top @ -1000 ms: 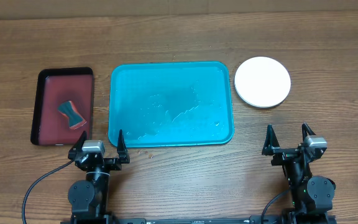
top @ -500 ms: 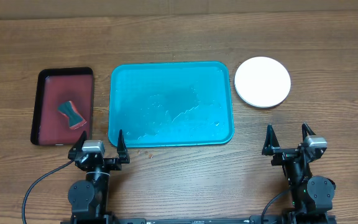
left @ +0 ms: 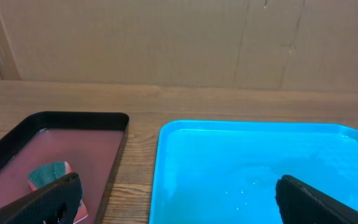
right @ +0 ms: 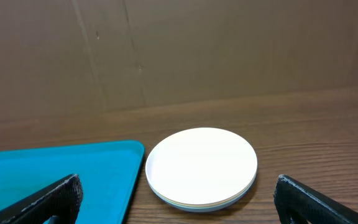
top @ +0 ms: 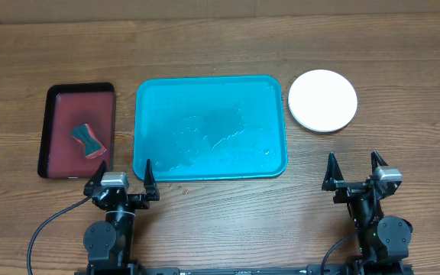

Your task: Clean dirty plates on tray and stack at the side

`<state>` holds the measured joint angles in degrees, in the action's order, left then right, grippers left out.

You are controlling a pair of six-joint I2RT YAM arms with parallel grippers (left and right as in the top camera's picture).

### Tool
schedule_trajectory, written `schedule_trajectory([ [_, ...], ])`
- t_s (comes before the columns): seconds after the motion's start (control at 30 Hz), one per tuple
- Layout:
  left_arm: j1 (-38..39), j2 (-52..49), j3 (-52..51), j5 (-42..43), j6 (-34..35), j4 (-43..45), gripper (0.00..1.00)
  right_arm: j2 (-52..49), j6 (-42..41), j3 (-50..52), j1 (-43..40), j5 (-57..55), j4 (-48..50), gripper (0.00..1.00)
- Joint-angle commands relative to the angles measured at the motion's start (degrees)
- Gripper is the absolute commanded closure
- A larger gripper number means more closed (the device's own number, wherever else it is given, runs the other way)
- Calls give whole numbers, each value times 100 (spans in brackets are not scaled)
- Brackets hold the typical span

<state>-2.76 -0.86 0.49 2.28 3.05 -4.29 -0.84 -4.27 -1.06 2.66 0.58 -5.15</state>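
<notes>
Plates (top: 322,100) sit stacked just beside the turquoise tray (top: 205,107).

The wooden table (top: 220,38) carries a dark red tray (top: 63,103), turquoise tray (top: 205,103), stacked plates (top: 323,100).

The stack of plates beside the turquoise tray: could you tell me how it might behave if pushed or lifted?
The stack of plates looks like smooth plastic, so probably stiff and light. Pushed at the rim, the white top plate might slide off those beneath, whose edges show. Lying flat on the table, it seems unlikely to tip or roll.
</notes>
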Motion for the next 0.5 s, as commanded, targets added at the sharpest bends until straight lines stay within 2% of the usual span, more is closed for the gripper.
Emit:
schedule_trajectory([
  [0.0,-22,61,-22,-79,122,-15,0,68,22,59,-15,-133,31,0],
  [0.23,-22,61,-22,-79,122,-15,0,68,990,59,-15,-136,26,0],
  [0.47,-22,61,-22,-81,122,-15,0,68,1012,59,-13,-52,31,0],
])
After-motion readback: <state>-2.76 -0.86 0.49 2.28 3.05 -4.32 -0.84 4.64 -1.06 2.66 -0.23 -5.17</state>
